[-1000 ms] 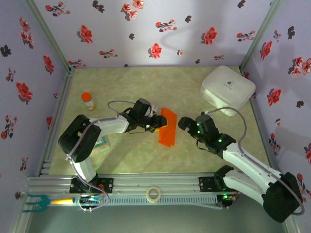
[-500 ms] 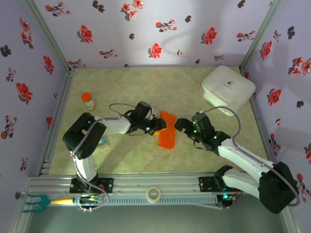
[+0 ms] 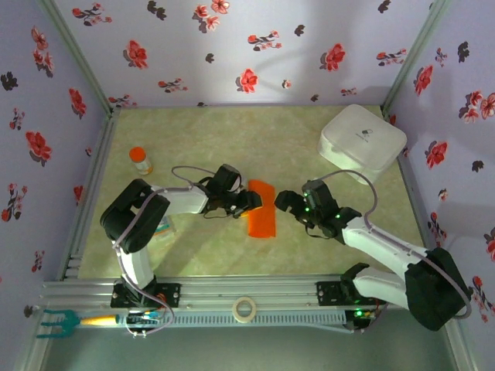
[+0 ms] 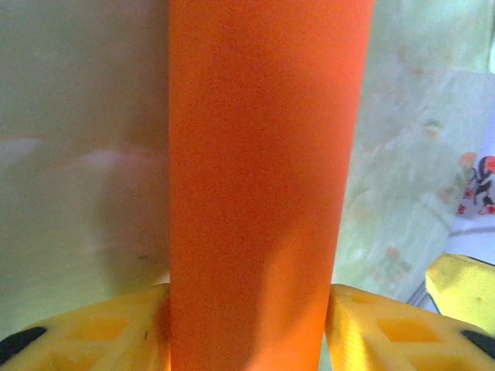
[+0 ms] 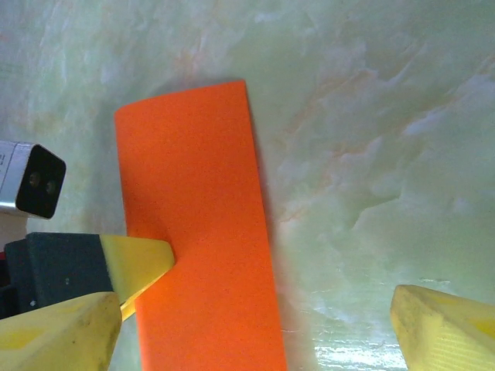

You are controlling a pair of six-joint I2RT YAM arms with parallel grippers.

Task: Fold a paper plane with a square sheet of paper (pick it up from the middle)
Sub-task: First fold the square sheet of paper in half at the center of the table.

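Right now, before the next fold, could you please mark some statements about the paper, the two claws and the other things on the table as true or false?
1. The orange paper lies on the table between the left claw and the right claw. True.
2. The right claw is shut on the paper. False: it is open, its jaws wide apart.
3. The paper is already a pointed dart. False: it is a long rectangle.
4. The white case sits at the far right of the table. True.
5. The orange-capped bottle stands on the paper. False: it stands apart, far to the left.
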